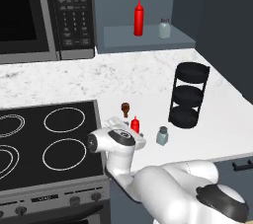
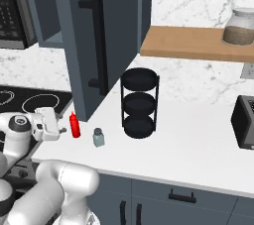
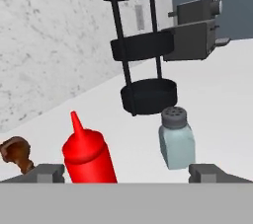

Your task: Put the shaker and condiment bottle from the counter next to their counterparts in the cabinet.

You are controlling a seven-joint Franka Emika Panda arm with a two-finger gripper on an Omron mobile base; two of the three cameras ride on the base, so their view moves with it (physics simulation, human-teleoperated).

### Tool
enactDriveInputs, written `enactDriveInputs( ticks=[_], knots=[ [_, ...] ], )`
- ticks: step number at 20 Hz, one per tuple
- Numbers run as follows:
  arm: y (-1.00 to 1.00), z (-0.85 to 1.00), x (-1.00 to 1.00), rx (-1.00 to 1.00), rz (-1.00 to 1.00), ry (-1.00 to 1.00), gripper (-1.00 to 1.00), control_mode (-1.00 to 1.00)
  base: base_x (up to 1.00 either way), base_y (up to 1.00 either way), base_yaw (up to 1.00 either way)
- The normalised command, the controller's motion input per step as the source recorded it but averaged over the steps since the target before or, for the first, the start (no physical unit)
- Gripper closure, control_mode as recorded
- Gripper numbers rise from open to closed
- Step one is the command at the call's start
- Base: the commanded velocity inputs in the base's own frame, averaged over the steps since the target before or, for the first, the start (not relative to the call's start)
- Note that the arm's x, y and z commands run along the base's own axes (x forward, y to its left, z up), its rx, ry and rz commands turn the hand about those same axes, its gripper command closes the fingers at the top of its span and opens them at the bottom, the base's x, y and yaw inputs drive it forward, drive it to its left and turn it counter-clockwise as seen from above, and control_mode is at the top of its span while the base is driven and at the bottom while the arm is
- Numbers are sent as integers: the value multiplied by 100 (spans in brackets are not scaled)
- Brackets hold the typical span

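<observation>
The tool (image 3: 126,172) hangs low over the counter (image 1: 148,77) with its fingertips spread wide apart, gripping nothing. In the hand view the red condiment bottle (image 3: 89,156) stands at 11 o'clock of the tool, the shaker (image 3: 177,138) at 1 o'clock, both upright and apart. A three-tier black rack (image 1: 189,94) stands beyond them. In the cabinet (image 1: 148,40) recess stand the counterparts (image 1: 139,19), side by side.

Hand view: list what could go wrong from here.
The gripper is open, with both the condiment bottle and the shaker standing between its fingertips; closing may catch the wrong one or tip either. The small brown piece beside the bottle could be knocked. The black tiered rack stands just behind.
</observation>
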Motion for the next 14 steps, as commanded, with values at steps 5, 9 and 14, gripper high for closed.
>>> enactDriveInputs(
  ticks=[5, 9, 14],
  knots=[
    [0, -8, 29, 0, -1, 0, -100, -100, 0, 0, 0],
    [3, -20, 20, 0, 0, 1, -100, -100, 0, 0, 0],
    [4, -17, 20, 0, 0, 2, -100, -100, 0, 0, 0]
  ],
)
